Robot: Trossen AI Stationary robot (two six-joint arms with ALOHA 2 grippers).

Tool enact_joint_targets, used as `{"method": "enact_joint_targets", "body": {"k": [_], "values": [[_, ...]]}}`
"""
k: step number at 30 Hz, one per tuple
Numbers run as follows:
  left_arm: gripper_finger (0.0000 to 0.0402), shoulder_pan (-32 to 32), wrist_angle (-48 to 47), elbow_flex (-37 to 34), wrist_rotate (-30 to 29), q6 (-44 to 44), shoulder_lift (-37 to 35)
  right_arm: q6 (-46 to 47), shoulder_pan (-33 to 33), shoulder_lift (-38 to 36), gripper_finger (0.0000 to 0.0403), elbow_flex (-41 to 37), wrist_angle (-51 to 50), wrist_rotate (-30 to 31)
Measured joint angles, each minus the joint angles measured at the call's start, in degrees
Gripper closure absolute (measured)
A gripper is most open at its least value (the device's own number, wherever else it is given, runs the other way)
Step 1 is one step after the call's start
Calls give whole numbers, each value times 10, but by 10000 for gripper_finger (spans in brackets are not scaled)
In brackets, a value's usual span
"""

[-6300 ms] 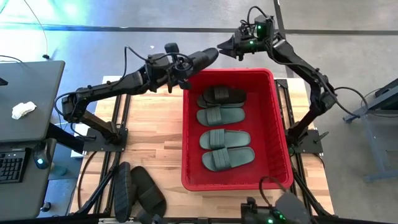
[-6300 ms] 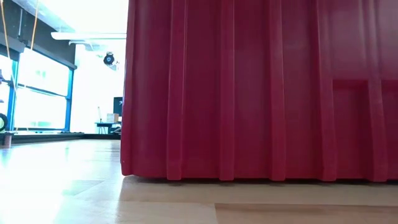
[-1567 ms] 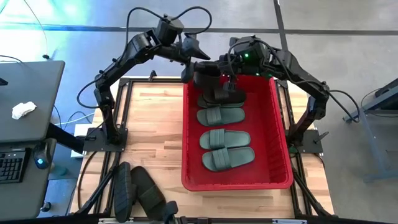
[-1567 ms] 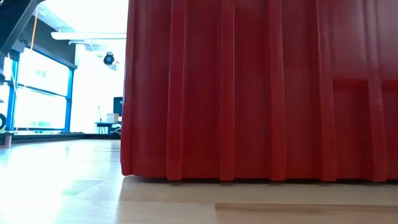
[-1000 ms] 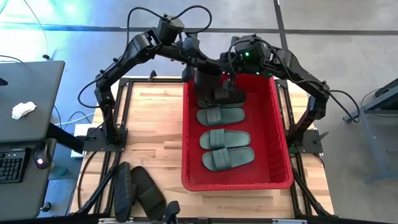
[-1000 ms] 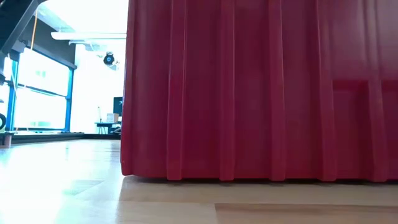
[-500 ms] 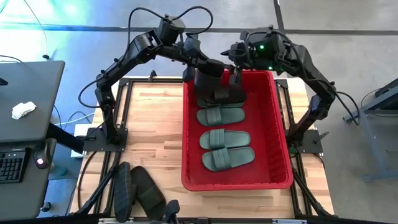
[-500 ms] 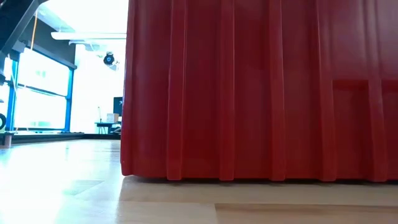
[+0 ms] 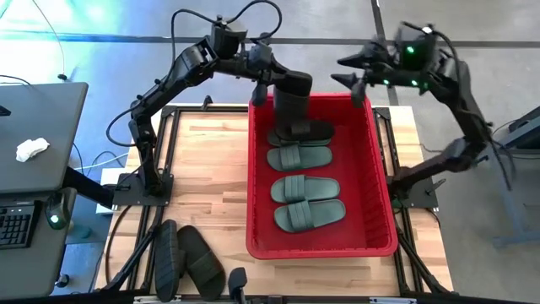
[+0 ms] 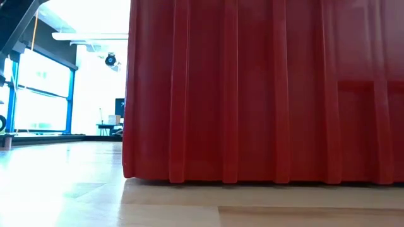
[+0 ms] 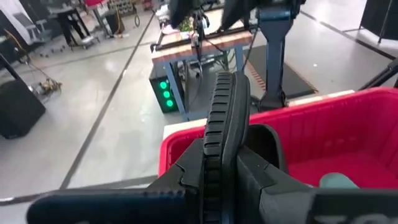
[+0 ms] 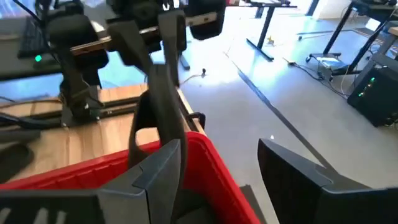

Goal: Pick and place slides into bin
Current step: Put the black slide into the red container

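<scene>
A black slide (image 9: pixel 291 100) is held up on its end by the left gripper (image 9: pixel 272 78). The gripper is squeezed tight on the slide's edge. In the left wrist view the slide is seen pinched between the two dark fingers (image 11: pixel 186 171). The slide hangs over the 12 o'clock end of the red bin (image 9: pixel 384 203), just above the slides that lie flat inside (image 9: pixel 301 157).

A second ago the slide was held from both sides. Now it has been let go by the right gripper (image 9: pixel 356 72). That gripper has been opened halfway and pulled back to about 1 o'clock of the bin, just past the far rim. Nothing is held in it. In the right wrist view a gap is seen between its fingers (image 12: pixel 155 168), and the slide is seen a little way off, in the other gripper.

So the slide has been passed over to the left arm alone. It is thought that it only needs to be lowered or dropped into the bin, beside the others. Care may be needed, because it stands on end and could tip against the wall.

Two more dark slides (image 9: pixel 187 260) are left at the 7 o'clock corner of the wooden table (image 9: pixel 207 169), so the job is not finished.
</scene>
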Motion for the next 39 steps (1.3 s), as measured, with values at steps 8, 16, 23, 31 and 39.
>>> {"method": "enact_joint_targets", "body": {"k": [8,16,23,31,39], "values": [[367,17,68,1,19,-16,-13,97,-4,-198,199,-378,274,-35],[368,38,175,0,32,-78,-18,237,18,-285,199,-675,626,-20],[368,41,250,0,22,-128,-18,271,34,-294,199,-823,876,46],[368,41,293,0,10,-168,-18,248,34,-266,199,-951,1162,99],[368,33,323,0,33,-233,-7,206,34,-200,199,-923,1198,68]]}}
